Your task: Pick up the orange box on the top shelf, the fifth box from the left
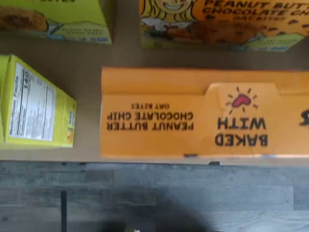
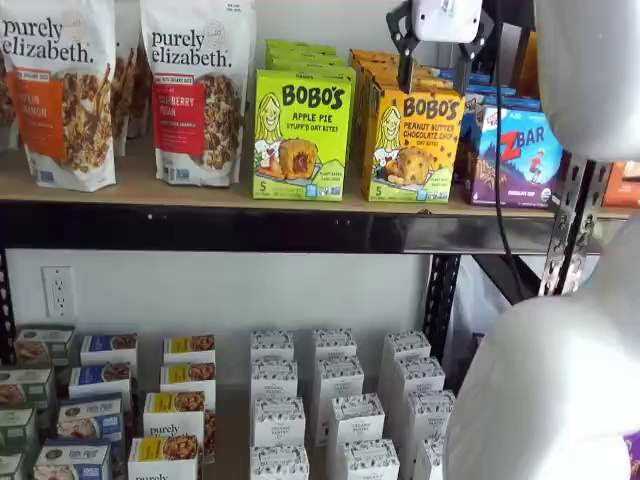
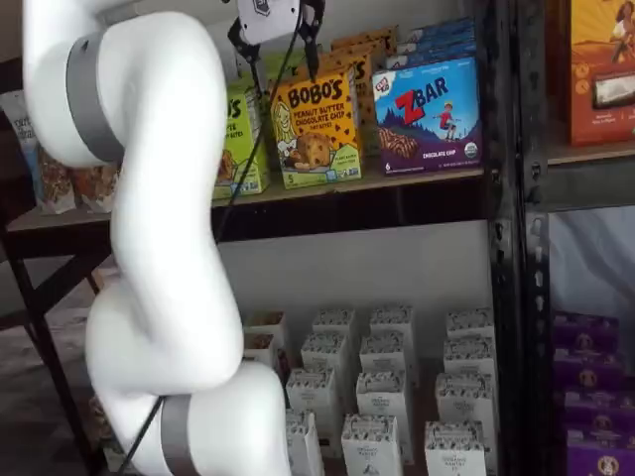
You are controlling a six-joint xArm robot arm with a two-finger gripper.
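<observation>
The orange box [image 2: 412, 145] [image 3: 316, 129] stands at the front of the top shelf [image 2: 140, 190] [image 3: 377, 203], its face reading Peanut Butter Chocolate Chip. More of the same kind stand in a row behind it. My gripper [image 2: 436, 68] [image 3: 283, 55] hangs just above the box's top in both shelf views. It is open, with a black finger on each side and nothing between them. In the wrist view the box's orange top flap [image 1: 193, 113] lies close below, at the shelf's front edge.
A lime-green Apple Pie box [image 2: 302, 135] [image 1: 36, 104] stands left of the orange box and a blue ZBar box [image 2: 515, 155] [image 3: 427, 114] right of it. Granola bags [image 2: 60, 90] fill the shelf's left end. Small white boxes [image 2: 330, 400] sit on the lower shelf. A black upright [image 2: 570, 220] stands at the right.
</observation>
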